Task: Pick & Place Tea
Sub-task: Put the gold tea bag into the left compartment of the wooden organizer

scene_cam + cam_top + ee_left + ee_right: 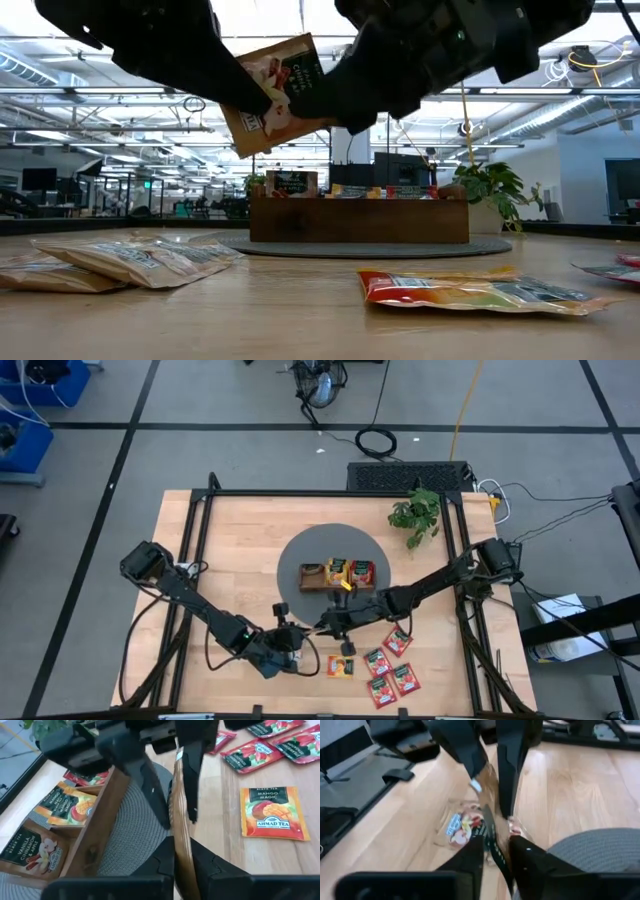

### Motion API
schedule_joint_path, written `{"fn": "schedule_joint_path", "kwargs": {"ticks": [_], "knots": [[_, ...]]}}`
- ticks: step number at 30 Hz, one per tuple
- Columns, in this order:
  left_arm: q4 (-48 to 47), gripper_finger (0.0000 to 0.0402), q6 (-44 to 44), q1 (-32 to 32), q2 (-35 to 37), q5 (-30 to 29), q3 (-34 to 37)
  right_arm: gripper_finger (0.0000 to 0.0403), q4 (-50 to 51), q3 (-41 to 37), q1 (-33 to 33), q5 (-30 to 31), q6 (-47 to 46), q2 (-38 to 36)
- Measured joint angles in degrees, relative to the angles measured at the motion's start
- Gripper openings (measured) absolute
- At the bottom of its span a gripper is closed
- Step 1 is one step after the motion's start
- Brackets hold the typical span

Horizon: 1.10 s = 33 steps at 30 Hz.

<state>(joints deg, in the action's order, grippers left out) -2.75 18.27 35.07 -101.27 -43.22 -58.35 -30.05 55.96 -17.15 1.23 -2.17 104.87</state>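
Two dark grippers are meeting above the light wooden table [230, 540], just in front of the round grey mat [292, 555], and the left one is pinching, and the right one closing on, the same small flat cream tea sachet with brown print [283, 92], which is hanging tilted in the air between them. In the left wrist view the left gripper [181, 855] is clamping the near edge of that sachet, seen edge-on, with its fingers [160, 865] closed tight against it, while the right gripper's [497, 847] fingers are closing around the far edge. The right wrist view is showing the same pinch from the other side, its own two fingers closing around the sachet's thin edge.

Sitting on the grey mat is the brown wooden three-compartment tray [337, 586], holding a cream vanilla sachet [31, 851], an orange-yellow mango sachet [67, 806] and a red sachet [361, 570], one kind per compartment. One more orange-yellow mango sachet [341, 666] is lying flat on the table near the front edge, just beside a cluster of four red sachets [390, 663] spreading to its right. More cream sachets [130, 258] are lying loosely piled on the table below the left gripper, as the low view is showing
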Motion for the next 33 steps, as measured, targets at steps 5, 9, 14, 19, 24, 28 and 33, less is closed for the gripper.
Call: {"fn": "schedule_joint_path", "kwargs": {"ticks": [5, 9, 14, 19, 24, 28, 33], "knots": [[-0.49, 0.0023, 0.53, 0.00, 0.00, 0.02, 0.00, 0.0007, -1.27, 0.09, 0.03, -2.46, 0.63, -0.40], [-0.32, 0.0012, 0.52, 0.04, 0.00, 0.10, -0.02, 0.0004, -1.31, 0.09, 0.06, -2.84, 0.57, -0.40], [-0.48, 0.0065, 1.51, 0.26, 0.02, 0.21, -0.02, 0.0001, 2.88, 0.18, 1.10, -3.10, 0.65, -0.91], [-3.18, 0.0166, 1.94, 2.83, 2.23, -4.63, -0.02, 0.0001, 12.06, 0.23, 3.41, -2.39, 1.37, -3.68], [-7.88, 0.0236, 7.95, 6.22, 4.36, -5.27, -0.02, 0.0000, 31.73, 7.87, 7.97, 2.17, 3.77, -6.89], [-11.06, 0.0261, 13.93, 8.63, 4.37, -4.80, -0.02, 0.0000, 52.71, 22.08, 12.14, 3.21, 7.11, -4.31], [-14.09, 0.0262, 19.98, 11.54, 3.72, -4.76, -0.01, 0.0000, 75.24, 40.28, 16.54, 3.02, 11.90, 4.82]]}}
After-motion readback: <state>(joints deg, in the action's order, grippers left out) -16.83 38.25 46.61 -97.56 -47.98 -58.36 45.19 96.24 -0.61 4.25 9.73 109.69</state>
